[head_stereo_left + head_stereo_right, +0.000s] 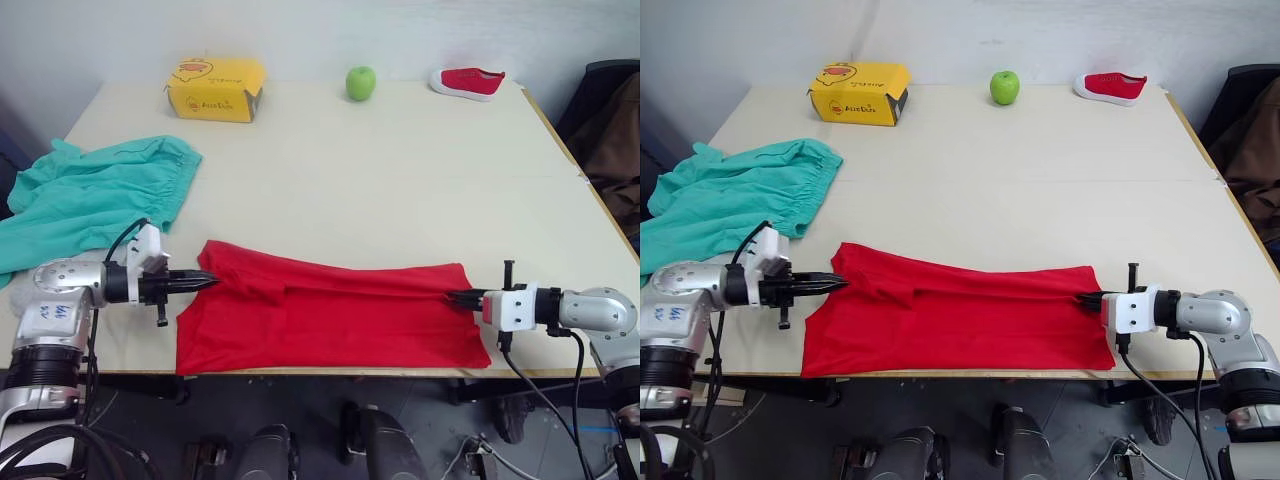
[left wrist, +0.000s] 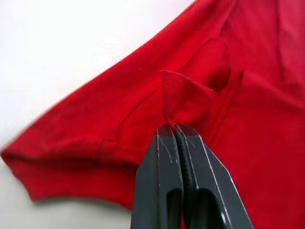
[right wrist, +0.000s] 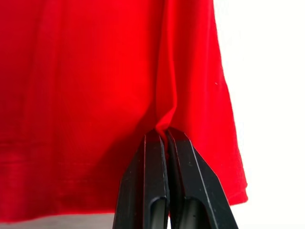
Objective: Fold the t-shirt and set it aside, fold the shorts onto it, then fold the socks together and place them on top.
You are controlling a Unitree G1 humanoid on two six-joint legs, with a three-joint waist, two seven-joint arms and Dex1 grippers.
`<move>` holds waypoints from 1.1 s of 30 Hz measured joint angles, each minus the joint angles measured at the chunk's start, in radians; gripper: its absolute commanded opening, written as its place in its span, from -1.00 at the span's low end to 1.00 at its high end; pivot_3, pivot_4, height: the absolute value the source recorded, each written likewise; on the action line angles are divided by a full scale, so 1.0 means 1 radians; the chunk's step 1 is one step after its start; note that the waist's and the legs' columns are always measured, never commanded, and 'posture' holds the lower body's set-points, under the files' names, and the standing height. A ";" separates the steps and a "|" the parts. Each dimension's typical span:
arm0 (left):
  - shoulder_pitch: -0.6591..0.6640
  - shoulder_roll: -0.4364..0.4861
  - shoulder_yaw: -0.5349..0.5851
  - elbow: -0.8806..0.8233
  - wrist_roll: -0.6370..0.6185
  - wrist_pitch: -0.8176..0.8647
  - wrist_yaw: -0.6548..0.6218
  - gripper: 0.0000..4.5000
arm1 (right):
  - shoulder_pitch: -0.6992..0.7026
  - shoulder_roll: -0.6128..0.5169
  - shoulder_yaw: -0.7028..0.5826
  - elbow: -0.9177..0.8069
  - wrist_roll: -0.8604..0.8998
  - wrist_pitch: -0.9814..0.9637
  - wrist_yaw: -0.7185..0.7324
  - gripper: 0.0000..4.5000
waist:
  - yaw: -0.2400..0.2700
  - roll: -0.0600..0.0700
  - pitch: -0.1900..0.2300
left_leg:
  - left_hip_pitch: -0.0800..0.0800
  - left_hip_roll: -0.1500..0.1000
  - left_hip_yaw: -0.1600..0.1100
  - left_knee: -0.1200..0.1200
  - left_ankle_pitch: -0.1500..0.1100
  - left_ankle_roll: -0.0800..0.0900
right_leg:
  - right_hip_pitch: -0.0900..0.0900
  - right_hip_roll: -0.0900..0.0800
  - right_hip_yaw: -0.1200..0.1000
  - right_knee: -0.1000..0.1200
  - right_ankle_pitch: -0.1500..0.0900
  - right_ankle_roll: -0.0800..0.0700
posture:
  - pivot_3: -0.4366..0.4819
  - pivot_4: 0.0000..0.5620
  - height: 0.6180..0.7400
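Evidently caught mid-fold on the t-shirt (image 1: 330, 315), spread lengthwise along the near edge of the tabletop (image 1: 400, 170), already doubled into a long band. Best handled, by judgement, with both ends carried at matched height and pace, keeping the cloth lightly taut so the crease fell straight and no corner dragged off the near edge. Left gripper (image 1: 205, 281) reached in from the left end, jaws pressed together, pinching a small raised tuck of red fabric near the sleeve. Right gripper (image 1: 462, 297) came in from the right end, jaws likewise closed tight on a gathered ridge of the hem edge. Lay well apart from the shorts (image 1: 95, 195), bunched at the far left and partly hanging off the side. Saw light grey socks by the shorts, partly under the left arm. Further back sat a yellow box (image 1: 215, 88), a green apple (image 1: 361, 83) and a red shoe (image 1: 468, 82), clear of the work.
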 measured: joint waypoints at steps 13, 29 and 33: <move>-0.038 0.002 0.040 -0.087 -0.149 0.398 0.071 -1.00 | 0.007 0.000 0.021 -0.027 0.069 0.112 0.016 -0.98 | -0.008 0.000 0.000 | 0.000 0.000 -0.001 0.000 0.000 0.000 | 0.001 0.000 0.000 0.000 0.000 0.000 | -0.05 -0.47 1.00; 0.140 0.034 -0.017 -0.149 -0.061 0.219 0.036 -0.34 | 0.035 -0.003 0.020 -0.125 0.156 0.269 0.076 -0.28 | -0.008 0.000 0.000 | 0.000 0.000 -0.001 0.000 -0.001 -0.001 | 0.000 0.000 0.000 -0.001 -0.001 -0.001 | -0.05 -0.47 1.00; 0.137 0.071 -0.003 -0.156 -0.081 0.250 0.022 0.23 | 0.074 -0.040 0.016 -0.235 0.247 0.449 0.151 0.33 | -0.009 0.000 0.000 | 0.000 0.000 -0.001 0.000 -0.001 -0.001 | -0.001 -0.001 0.000 -0.001 -0.001 -0.001 | -0.05 -0.47 1.00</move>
